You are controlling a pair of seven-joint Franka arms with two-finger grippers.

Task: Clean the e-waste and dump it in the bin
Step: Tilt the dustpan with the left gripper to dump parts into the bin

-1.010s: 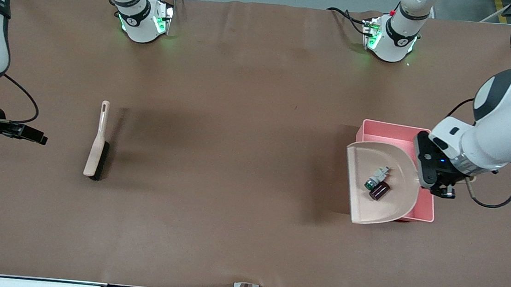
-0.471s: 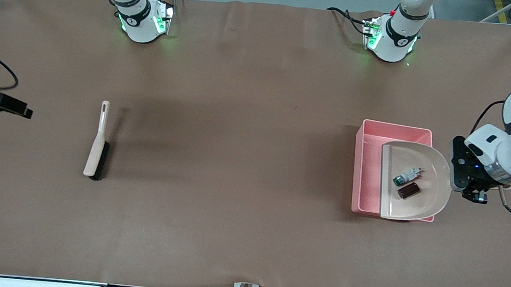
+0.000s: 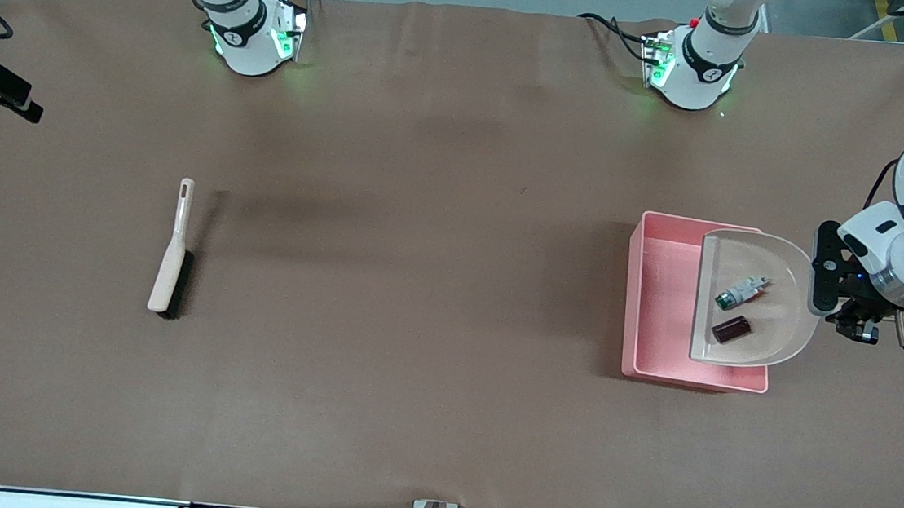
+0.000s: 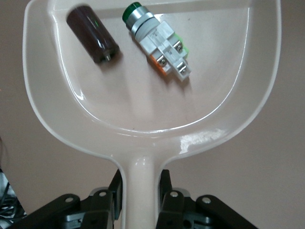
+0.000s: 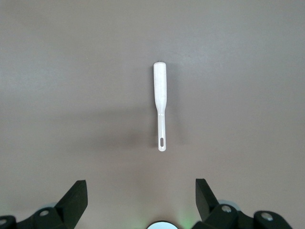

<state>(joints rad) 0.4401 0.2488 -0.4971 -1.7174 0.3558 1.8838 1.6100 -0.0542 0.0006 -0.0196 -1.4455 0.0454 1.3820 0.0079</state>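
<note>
The pink bin [image 3: 660,305] serves as the reference landmark on the surface [image 3: 417,284].

**Left pincer** [image 4: 139,191]: partly closed on the handle of the beige dustpan [image 3: 771,347], gripping it from both sides. The pincer itself hangs just outside the bin wall at the left arm's end of the surface.

**Change over the last second:** the dustpan has travelled across the bin toward the left arm's end. One second ago its open lip projected past the bin wall on the side facing the right arm; now the lip lies over the bin interior and the rounded back overhangs the bin wall nearest the left pincer. The dustpan appears close to level.

**E-waste location:** both parts rest in the dustpan, above the bin. The white blocky component [image 3: 741,292] with green tip lies beside the dark cylinder [image 3: 730,328]. Neither has entered the bin.

**Implication:** positioning appears complete. The next step is probably to tip the dustpan lip downward so both parts slide into the bin.

**Right pincer** [image 5: 141,200]: wide open, holding nothing, waiting well apart from the bin, above the brush [image 3: 172,250], which lies released on the surface.
</note>
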